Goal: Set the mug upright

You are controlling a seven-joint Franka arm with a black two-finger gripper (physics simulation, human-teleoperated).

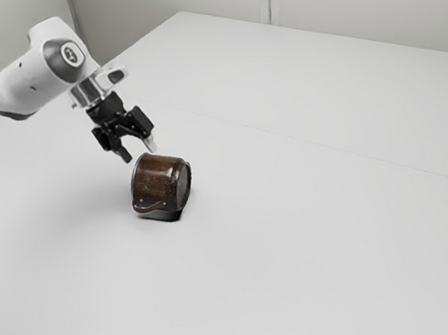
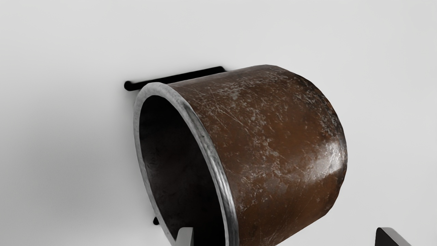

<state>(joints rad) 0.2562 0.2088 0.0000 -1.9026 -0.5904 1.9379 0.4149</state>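
Mug [image 1: 157,180] on side; low handle [image 1: 148,207] probably checks rolling. Gripper [image 1: 140,154] wide, empty, presumably to straddle rim [image 2: 214,164].

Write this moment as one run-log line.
scuffed brown cylindrical mug, grey rim: on its side | black two-finger gripper: open, near mug | uprighting: not done

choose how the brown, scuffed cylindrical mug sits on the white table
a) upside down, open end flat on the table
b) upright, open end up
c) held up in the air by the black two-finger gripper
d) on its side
D: the mug rests with its curved wall toward the table, its round grey metal rim standing on edge.
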